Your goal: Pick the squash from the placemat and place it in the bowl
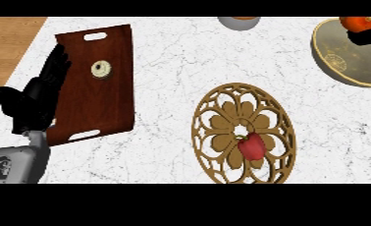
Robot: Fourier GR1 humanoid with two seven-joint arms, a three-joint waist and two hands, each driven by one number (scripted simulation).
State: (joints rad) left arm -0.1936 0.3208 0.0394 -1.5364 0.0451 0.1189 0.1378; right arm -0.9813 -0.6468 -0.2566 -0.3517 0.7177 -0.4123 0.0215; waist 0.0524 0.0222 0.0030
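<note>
Left hand (39,95) rests open at the frame's left edge, fingers up, overlapping the brown tray (98,85). Lower centre-right, a red pepper (251,146) lies on the round openwork placemat (243,133). Upper right, black fingers of the right hand (360,36) curl round the orange squash (357,23), above the bowl (340,55).

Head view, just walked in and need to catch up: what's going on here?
The right hand is over the bowl at the upper right, by an orange squash; whether it grips it is unclear. The left hand rests open beside the wooden tray. A red pepper lies on the round placemat.
</note>
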